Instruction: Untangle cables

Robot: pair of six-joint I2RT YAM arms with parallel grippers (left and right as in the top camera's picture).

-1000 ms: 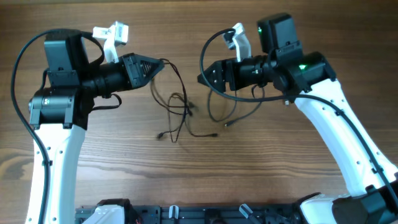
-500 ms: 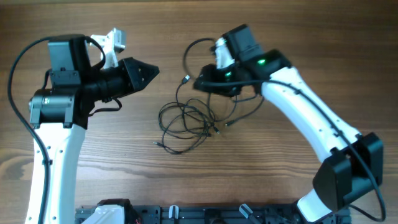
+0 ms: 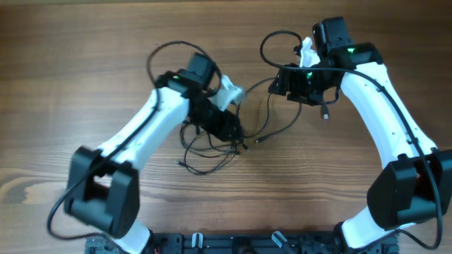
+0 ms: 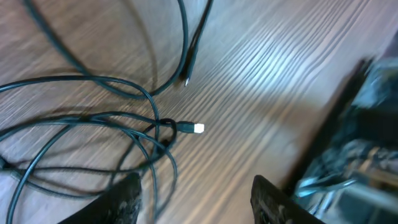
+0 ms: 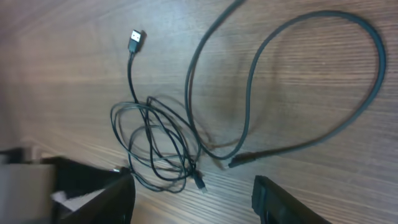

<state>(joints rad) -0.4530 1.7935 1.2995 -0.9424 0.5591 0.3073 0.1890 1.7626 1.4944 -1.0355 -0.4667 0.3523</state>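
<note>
The cables lie as a loose knot of thin black wires on the wooden table, with plug ends sticking out at the left and right. My left gripper hangs low over the knot's upper right and is open. In the left wrist view, the cables cross above my left gripper; a silver-tipped plug lies there and one strand runs by the left finger. My right gripper stands open to the upper right. In the right wrist view, the cables lie just beyond my right gripper, which holds nothing.
A thicker dark cable loop curves across the table to the right of the knot, its end by the tangle. A flat plug lies apart at the far side. The arms' own black leads arch above the table.
My left arm has swung from the left side to the middle, over the knot, and its jaws have opened. My right gripper has drawn back toward the upper right.
</note>
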